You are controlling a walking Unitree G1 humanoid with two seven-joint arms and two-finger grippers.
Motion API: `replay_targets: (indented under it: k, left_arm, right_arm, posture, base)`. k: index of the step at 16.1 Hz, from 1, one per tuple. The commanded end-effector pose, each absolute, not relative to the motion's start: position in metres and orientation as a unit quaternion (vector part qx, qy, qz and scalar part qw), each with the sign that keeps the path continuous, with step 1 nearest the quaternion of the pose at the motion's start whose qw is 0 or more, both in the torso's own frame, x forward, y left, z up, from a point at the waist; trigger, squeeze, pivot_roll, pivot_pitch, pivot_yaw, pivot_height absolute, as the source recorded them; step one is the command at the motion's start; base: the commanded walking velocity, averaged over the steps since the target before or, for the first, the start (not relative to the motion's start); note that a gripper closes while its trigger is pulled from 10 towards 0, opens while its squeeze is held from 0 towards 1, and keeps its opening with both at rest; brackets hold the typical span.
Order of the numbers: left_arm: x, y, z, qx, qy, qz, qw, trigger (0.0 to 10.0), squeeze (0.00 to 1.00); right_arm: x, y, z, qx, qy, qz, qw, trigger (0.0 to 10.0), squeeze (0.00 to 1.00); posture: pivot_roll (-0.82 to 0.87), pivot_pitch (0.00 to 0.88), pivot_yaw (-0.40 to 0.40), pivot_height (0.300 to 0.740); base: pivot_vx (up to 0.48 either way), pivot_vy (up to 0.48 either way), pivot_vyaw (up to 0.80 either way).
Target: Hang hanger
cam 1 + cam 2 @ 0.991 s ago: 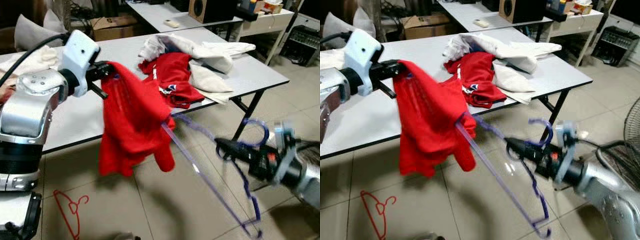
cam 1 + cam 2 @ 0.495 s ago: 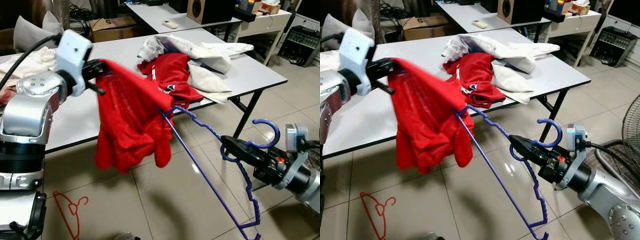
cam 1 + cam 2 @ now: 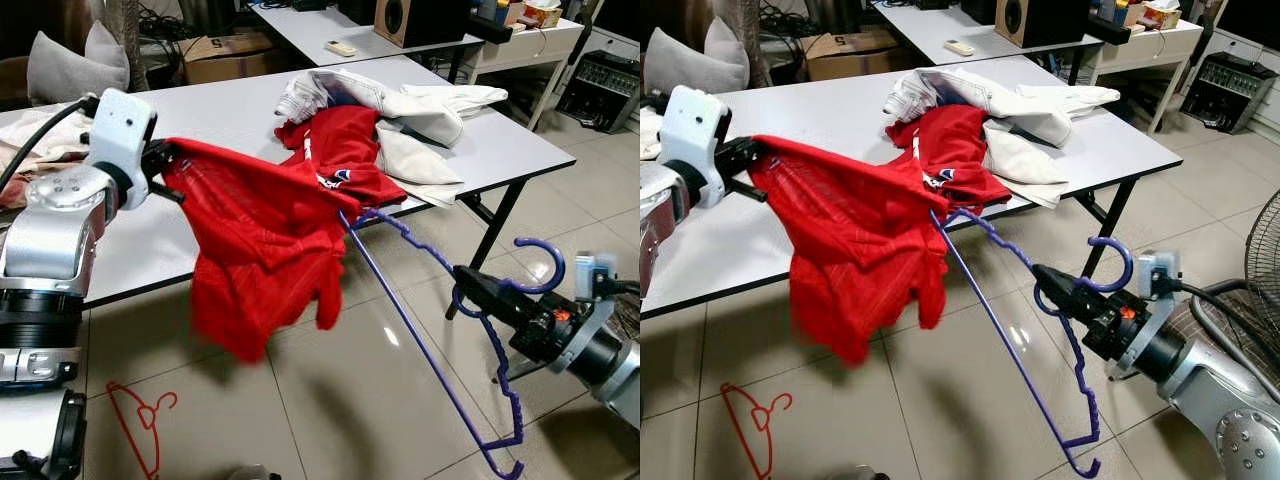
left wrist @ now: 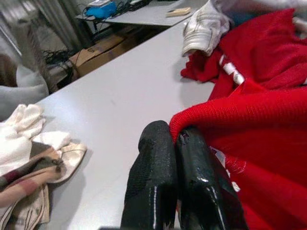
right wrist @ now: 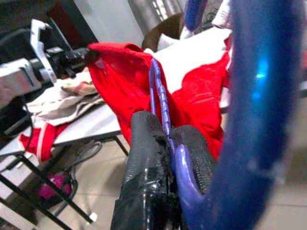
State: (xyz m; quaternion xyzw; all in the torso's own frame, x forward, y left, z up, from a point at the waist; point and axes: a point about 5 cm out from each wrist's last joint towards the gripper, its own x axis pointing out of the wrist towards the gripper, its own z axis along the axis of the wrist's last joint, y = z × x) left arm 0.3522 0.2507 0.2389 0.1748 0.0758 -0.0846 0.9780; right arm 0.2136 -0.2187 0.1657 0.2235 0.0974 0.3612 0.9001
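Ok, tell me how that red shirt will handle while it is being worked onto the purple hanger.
Probably floppy: the red shirt sags in loose folds below the left gripper, which pinches one edge. It looks light, since that single pinch holds it up. It may snag or slide off, as one end of the purple hanger, held by the right gripper, reaches into it.

Grey table point(image 3: 520, 140) with heaped red and white clothes point(image 3: 380, 120); red hanger point(image 3: 140, 420) on tiled floor point(image 3: 330, 400)

Red garment point(image 3: 265, 240) now stretched wider
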Motion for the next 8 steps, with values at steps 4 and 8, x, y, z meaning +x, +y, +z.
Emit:
replay_targets:
  k: [4, 8]
  left_arm:
    - [0.349, 0.266, 0.243, 0.18, 0.066, -0.055, 0.98, 0.0, 0.0]
    - [0.346, 0.207, 0.271, 0.157, 0.011, -0.208, 0.965, 0.0, 0.0]
  right_arm:
    - [0.212, -0.221, 0.177, 0.224, 0.069, 0.371, 0.898, 10.0, 0.0]
    - [0.214, -0.201, 0.163, 0.185, 0.118, 0.401, 0.889, 10.0, 0.0]
  posture:
    - [-0.07, 0.0, 0.041, 0.74]
    - [-0.06, 0.0, 0.032, 0.74]
  base:
    - [0.0, 0.0, 0.0]
    - [0.0, 0.0, 0.0]
